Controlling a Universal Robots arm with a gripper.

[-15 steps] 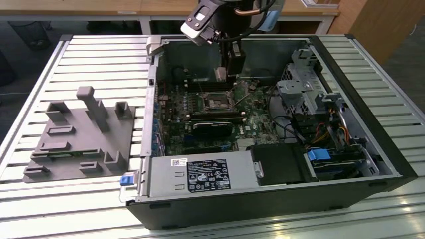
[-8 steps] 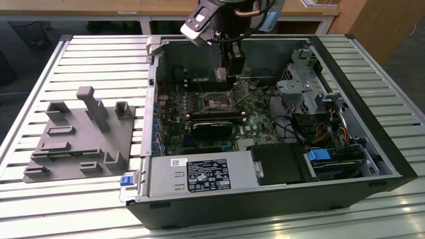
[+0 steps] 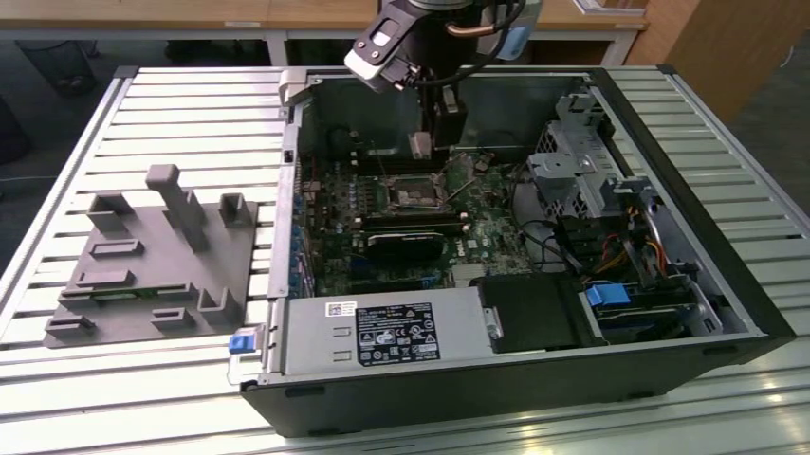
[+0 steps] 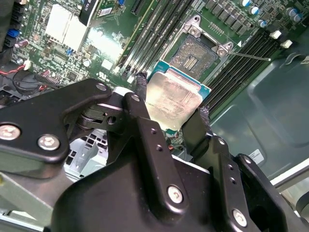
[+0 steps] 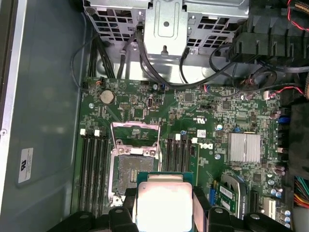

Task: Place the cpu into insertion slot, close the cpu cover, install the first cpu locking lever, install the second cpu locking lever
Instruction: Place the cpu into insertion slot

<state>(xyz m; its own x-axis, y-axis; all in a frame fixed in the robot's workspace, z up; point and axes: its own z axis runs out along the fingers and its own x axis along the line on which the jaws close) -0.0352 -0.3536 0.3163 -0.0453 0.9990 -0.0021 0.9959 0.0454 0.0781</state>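
- The gripper (image 4: 171, 104) is clamped on the cpu (image 4: 174, 92) and holds it up near the insertion slot (image 4: 195, 54).
- The slot has no chip in it.
- The cpu cover (image 5: 135, 131) stands open.
- None of the four steps looks done yet.

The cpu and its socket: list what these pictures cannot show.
- cpu underside: faces away in both wrist views.
- cpu side edges: covered by the fingers in the second wrist view.
- insertion slot: partly covered by the cpu in the first wrist view.
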